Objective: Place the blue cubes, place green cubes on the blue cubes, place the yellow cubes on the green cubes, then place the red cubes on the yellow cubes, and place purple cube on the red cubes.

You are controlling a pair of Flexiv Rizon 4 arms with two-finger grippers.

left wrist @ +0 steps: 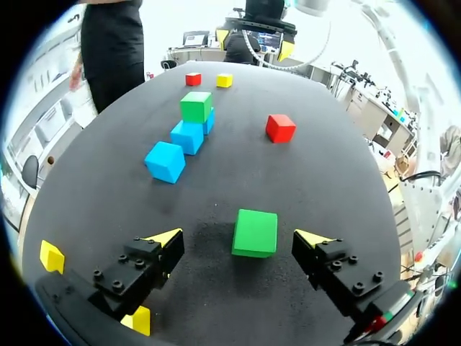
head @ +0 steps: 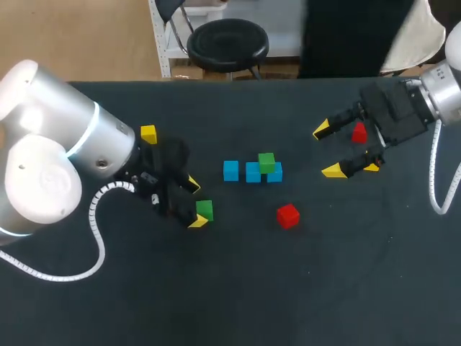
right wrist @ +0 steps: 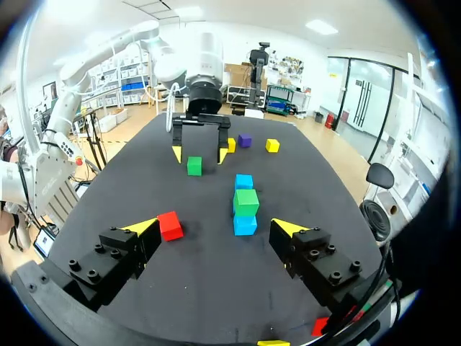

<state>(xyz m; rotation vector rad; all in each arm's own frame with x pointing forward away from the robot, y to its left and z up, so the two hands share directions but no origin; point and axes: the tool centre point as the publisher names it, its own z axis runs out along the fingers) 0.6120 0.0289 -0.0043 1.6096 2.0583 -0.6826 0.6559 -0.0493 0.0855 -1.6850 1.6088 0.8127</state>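
Three blue cubes (head: 252,172) stand in a row mid-table, and a green cube (head: 266,162) rests on the right-hand pair. A second green cube (left wrist: 255,232) lies on the table between the fingers of my left gripper (left wrist: 239,238), which is open with a gap on both sides. One red cube (head: 288,215) lies loose to the right of it. My right gripper (head: 328,150) is open and empty, right of the row. Beneath it are another red cube (head: 359,132) and a yellow cube (head: 372,166). A purple cube (right wrist: 245,140) sits behind my left gripper.
A yellow cube (head: 148,133) lies beside my left arm. The left wrist view shows two yellow cubes (left wrist: 52,256) close under that wrist. My left arm's white cable (head: 97,238) loops over the near left of the table.
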